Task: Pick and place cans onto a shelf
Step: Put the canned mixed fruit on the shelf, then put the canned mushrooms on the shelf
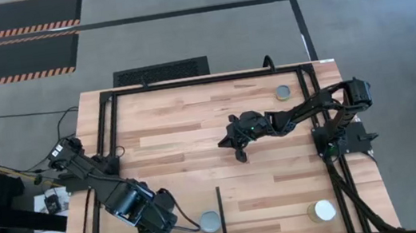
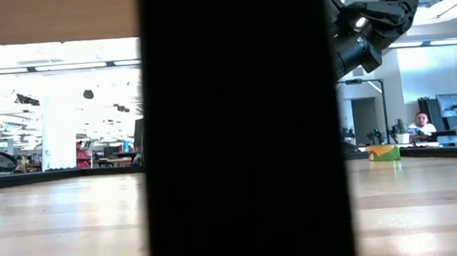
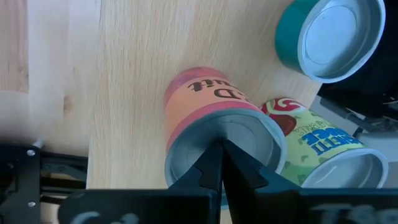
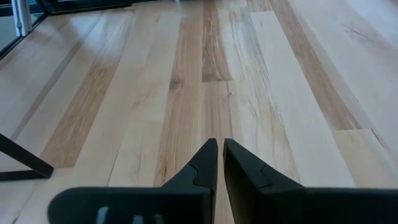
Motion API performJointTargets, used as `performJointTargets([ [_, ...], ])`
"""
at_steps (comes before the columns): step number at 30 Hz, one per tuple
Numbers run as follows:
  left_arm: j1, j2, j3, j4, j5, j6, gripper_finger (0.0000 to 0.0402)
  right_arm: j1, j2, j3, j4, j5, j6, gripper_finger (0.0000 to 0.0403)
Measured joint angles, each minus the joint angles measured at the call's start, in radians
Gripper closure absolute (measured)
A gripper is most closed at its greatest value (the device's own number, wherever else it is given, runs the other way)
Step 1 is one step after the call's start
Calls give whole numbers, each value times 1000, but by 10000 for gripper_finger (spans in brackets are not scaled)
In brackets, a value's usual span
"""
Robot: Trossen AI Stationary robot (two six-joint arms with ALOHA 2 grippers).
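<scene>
Hovering over red-orange can (image 3: 208, 118) on shelf (image 3: 143, 56): left gripper (image 3: 221, 167), jaws together, empty. Right gripper (image 4: 219, 163) mid-table, jaws nearly together.

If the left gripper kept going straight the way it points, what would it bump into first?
Probably the red-orange can: the shut left gripper already sits right over its grey rim, though depth is hard to judge.

Right gripper (image 4: 219, 163): two dark pointed fingers nearly together, thin gap between the tips, nothing in them. Beneath and ahead, pale plank-striped wooden tabletop (image 4: 261, 74), bare. Thin dark bar (image 4: 25, 157) crosses one near corner. Black frame rail (image 4: 81, 5) along far edge.
</scene>
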Motion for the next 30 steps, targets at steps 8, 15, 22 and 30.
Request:
performJointTargets([
  [8,1,0,0,0,14,-7,401,0,0,0,0,0,-2,353],
  [15,-5,0,-1,0,30,-8,401,0,0,0,0,0,-2,353],
  [22,-8,0,37,-8,24,-13,401,0,0,0,0,0,-2,353],
  [30,-10,0,84,-8,-81,50,401,0,0,0,0,0,-2,353],
])
